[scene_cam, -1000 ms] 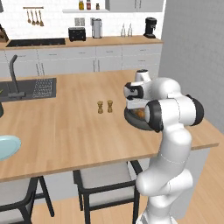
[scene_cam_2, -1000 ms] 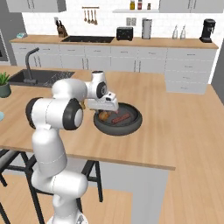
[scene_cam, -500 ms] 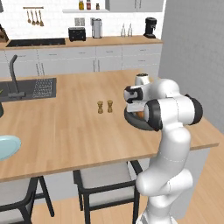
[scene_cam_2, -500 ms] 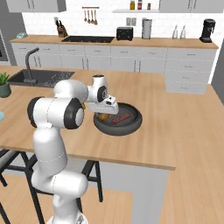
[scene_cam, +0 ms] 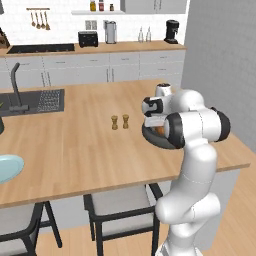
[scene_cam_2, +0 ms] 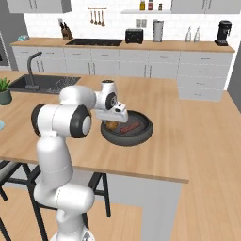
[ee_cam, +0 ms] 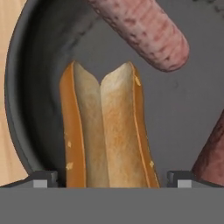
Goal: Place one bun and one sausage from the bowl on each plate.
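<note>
The dark grey bowl sits on the wooden counter, and my gripper hangs low over its left side. From the hand, a pale tan split bun lies lengthwise in the bowl, right between my open fingertips. The gripper straddles the bun's near end and is not closed on it. One reddish-brown sausage lies beyond the bun, and another sausage shows at the right edge. From the left base, the gripper dips into the bowl. The pale blue plate lies far left.
Two small brown shakers stand on the counter left of the bowl. A sink with a faucet is set into the far left of the counter. A potted plant stands beside it. Stools sit under the front edge.
The hand has shifted only slightly over the bowl. The jaws have stayed open and nothing was picked up.
</note>
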